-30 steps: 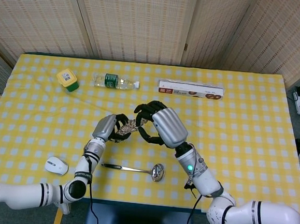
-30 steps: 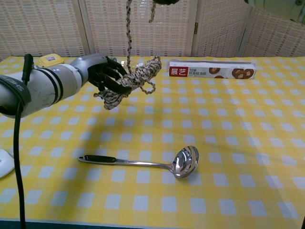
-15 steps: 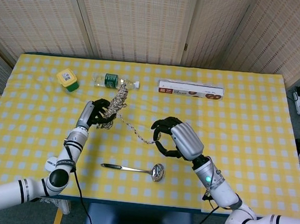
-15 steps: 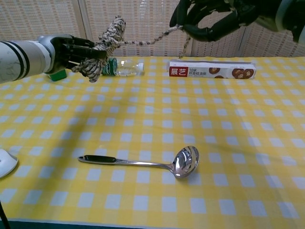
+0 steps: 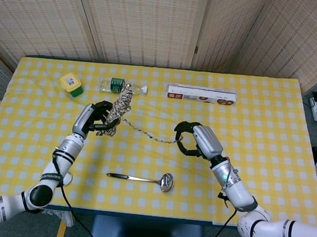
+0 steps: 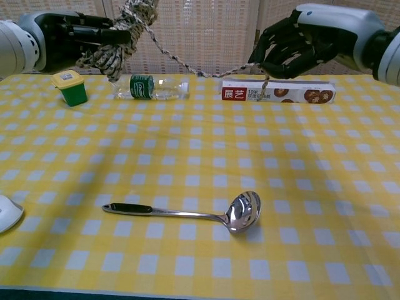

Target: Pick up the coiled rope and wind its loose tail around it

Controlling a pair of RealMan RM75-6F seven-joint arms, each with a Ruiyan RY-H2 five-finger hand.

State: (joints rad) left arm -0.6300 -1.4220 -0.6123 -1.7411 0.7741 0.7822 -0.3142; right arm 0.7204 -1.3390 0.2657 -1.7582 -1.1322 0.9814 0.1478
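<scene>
Currently recorded, left to right, with places given relative to the ladle:
Mouse [image 5: 60,175]: white, at the table's near edge, to the left of the ladle; partly hidden behind the left forearm in the head view.
Yellow-lidded jar [image 5: 71,83]: stood far left of and beyond the ladle.
Left hand [image 5: 94,119]: raised above the table, left of and beyond the ladle; fingers closed around the coiled rope.
Coiled rope [image 5: 119,107]: braided bundle, held off the table in the left hand, upper end tilted away from the robot; located beyond and left of the ladle.
Water bottle [image 5: 122,86]: lay on its side, green label, well beyond the ladle handle.
Ladle [image 5: 144,179]: metal, dark handle pointing left, bowl to the right, flat on the yellow checked tablecloth [image 5: 267,127].
Loose tail [image 5: 149,134]: sagged from the coil to the right hand, above the ladle.
Right hand [image 5: 197,139]: raised, right of and beyond the ladle bowl; fingers curled around the tail's end.
Foil-wrap box [image 5: 202,94]: long carton, lay beyond the ladle, to its right.
</scene>
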